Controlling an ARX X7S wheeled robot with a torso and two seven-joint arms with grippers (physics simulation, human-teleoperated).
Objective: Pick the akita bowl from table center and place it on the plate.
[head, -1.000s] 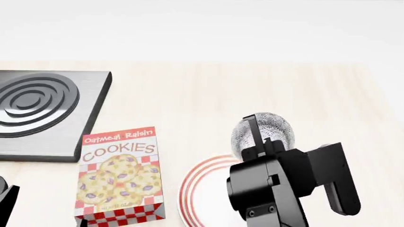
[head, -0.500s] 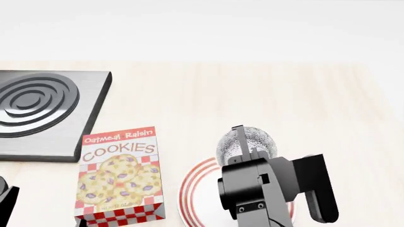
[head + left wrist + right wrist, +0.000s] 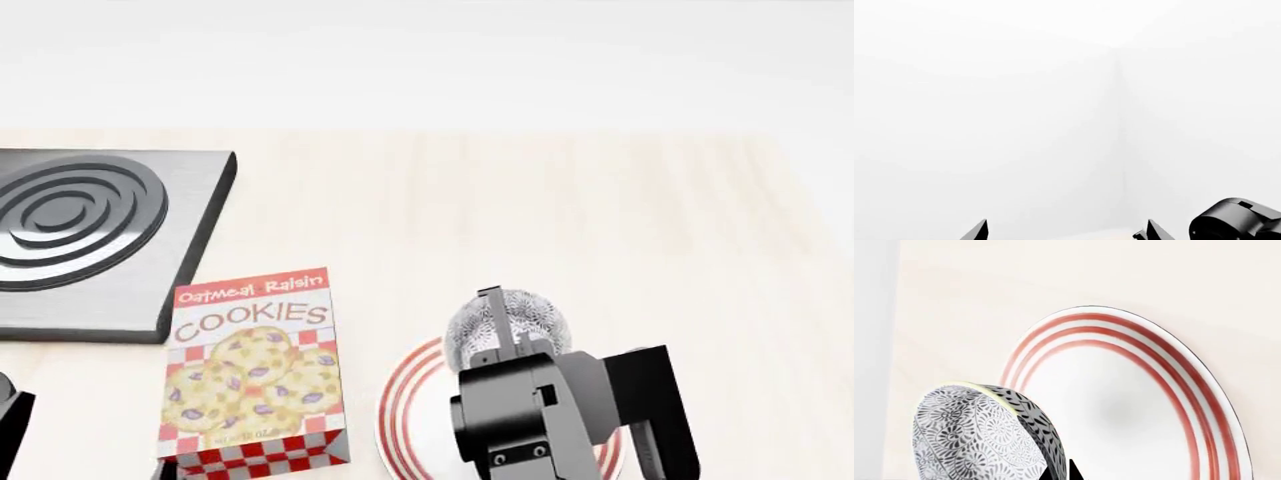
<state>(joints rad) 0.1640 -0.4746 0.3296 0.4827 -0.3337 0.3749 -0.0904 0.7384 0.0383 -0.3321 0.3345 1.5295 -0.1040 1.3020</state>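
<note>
A grey stove plate (image 3: 80, 235) with raised rings is seen at the far left of the table (image 3: 534, 210). The left gripper (image 3: 1066, 234) is shown only as 2 separated fingertips against a white wall. A cookie box (image 3: 254, 365) stands right of the stove plate. The akita bowl (image 3: 527, 320) is clamped, tilted, by the right gripper (image 3: 497, 325) over the plate (image 3: 407, 395) at the near edge.
</note>
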